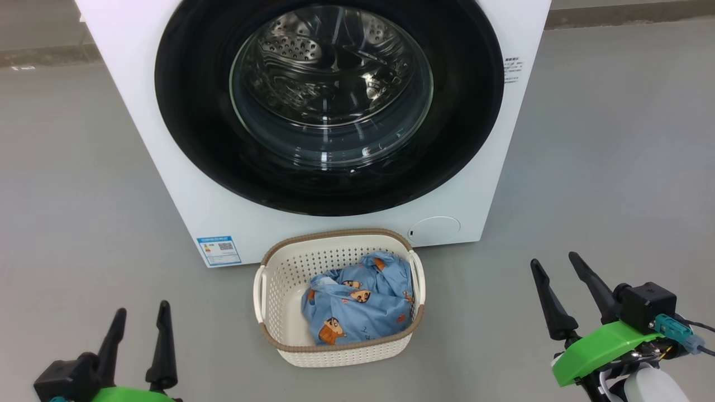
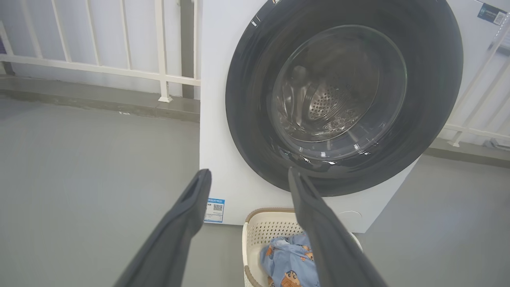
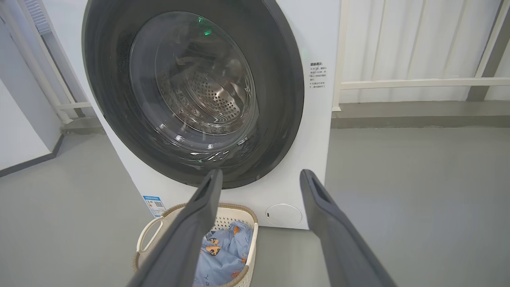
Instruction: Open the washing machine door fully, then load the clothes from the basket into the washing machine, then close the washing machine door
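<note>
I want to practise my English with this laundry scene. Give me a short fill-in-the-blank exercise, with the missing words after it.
1. The washing machine door is ____.
2. The basket stands on the floor in ____ of the washing machine.
3. The clothes in the basket are light ____ in colour.
4. The left gripper and the right gripper are both ____, holding nothing.
Missing words: closed; front; blue; open.

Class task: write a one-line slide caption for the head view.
Open left hand and open right hand flank the basket of clothes before the washing machine, its door shut.
</note>
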